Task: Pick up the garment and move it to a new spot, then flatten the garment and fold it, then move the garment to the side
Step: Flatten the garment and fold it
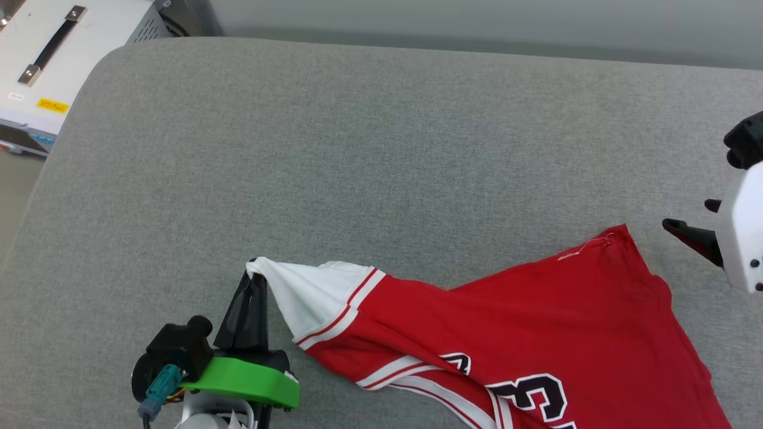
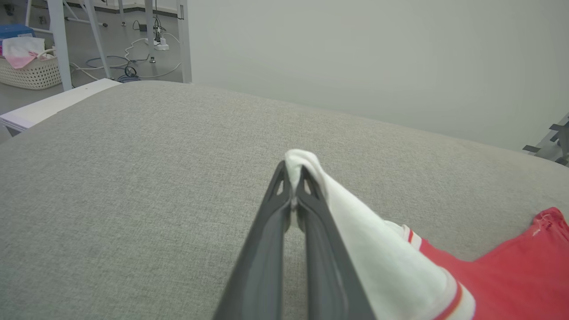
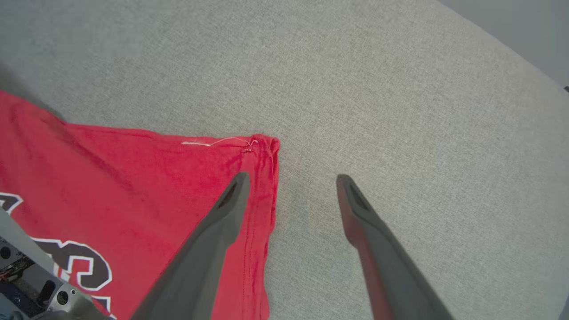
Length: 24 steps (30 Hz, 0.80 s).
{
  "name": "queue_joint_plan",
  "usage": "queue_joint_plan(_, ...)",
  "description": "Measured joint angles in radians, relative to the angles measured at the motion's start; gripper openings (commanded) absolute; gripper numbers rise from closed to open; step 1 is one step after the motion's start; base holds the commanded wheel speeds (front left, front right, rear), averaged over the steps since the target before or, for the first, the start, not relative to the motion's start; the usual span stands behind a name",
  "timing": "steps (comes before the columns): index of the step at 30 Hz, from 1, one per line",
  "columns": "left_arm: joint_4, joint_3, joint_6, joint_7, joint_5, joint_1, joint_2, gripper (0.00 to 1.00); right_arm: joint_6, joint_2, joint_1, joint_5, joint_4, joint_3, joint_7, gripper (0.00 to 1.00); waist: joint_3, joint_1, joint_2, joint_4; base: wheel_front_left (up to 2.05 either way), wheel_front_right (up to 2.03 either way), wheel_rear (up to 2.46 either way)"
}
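1. A red jersey T-shirt, the garment, lies on a grey fabric-covered surface, at its near edge toward the robot's right, with part of it running off the bottom of the head view.
2. The left pincer is pressed together on the tip of the garment's white sleeve. The sleeve is drawn out to a point toward the robot's left.
3. From the left wrist, a fold of white cloth pokes out just past the clamped dark fingertips and runs back down along the right-hand finger to the red-and-white trim.
4. The right pincer stands spread wide beside the garment's far right hem corner.
5. In the right wrist view, one finger lies over the red cloth by the hem and the other over bare grey fabric. Neither touches.
6. Black numerals outlined in white face up on the near part of the shirt.
7. The red body lies rumpled, with creases near the sleeve.
8. Off the surface's far left corner sits a white case with a black handle.
9. A pale basket holding cloth stands on the floor beyond.
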Motion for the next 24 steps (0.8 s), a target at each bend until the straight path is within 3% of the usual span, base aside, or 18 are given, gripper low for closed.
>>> queue_joint_plan(10, -0.008, -0.037, 0.006, 0.0, -0.008, -0.057, 0.0, 0.0, 0.0, 0.041, -0.136, -0.01, 0.198, 0.197, -0.005, 1.0, 0.091, 0.0001, 0.0, 0.052, 0.0, 0.0, 0.0)
queue_joint_plan(20, -0.01, -0.046, 0.014, 0.0, -0.021, -0.082, 0.0, 0.0, 0.0, 0.015, -0.174, 0.01, 0.31, 0.372, -0.096, 1.0, 0.152, 0.0, 0.0, 0.096, 0.0, 0.0, 0.0)
queue_joint_plan(21, -0.009, -0.046, 0.017, 0.0, -0.021, -0.082, 0.0, 0.0, 0.0, 0.011, -0.179, 0.016, 0.318, 0.384, -0.105, 0.95, 0.152, 0.0, 0.0, 0.097, 0.0, 0.0, 0.0)
queue_joint_plan(22, -0.007, -0.045, 0.018, 0.0, -0.021, -0.082, 0.0, 0.0, 0.0, 0.008, -0.185, 0.02, 0.326, 0.393, -0.117, 0.16, 0.15, 0.0, 0.0, 0.097, 0.0, 0.0, 0.0)
queue_joint_plan(23, -0.007, -0.045, 0.018, 0.0, -0.021, -0.082, 0.0, 0.0, 0.0, 0.008, -0.189, 0.022, 0.332, 0.402, -0.127, 0.0, 0.147, -0.0001, -0.0001, 0.096, 0.0, 0.0, 0.0)
queue_joint_plan(24, -0.005, -0.043, 0.018, 0.0, -0.021, -0.081, 0.0, 0.0, 0.0, 0.008, -0.196, 0.025, 0.34, 0.412, -0.144, 0.0, 0.143, 0.0, -0.0001, 0.095, 0.0, 0.0, 0.0)
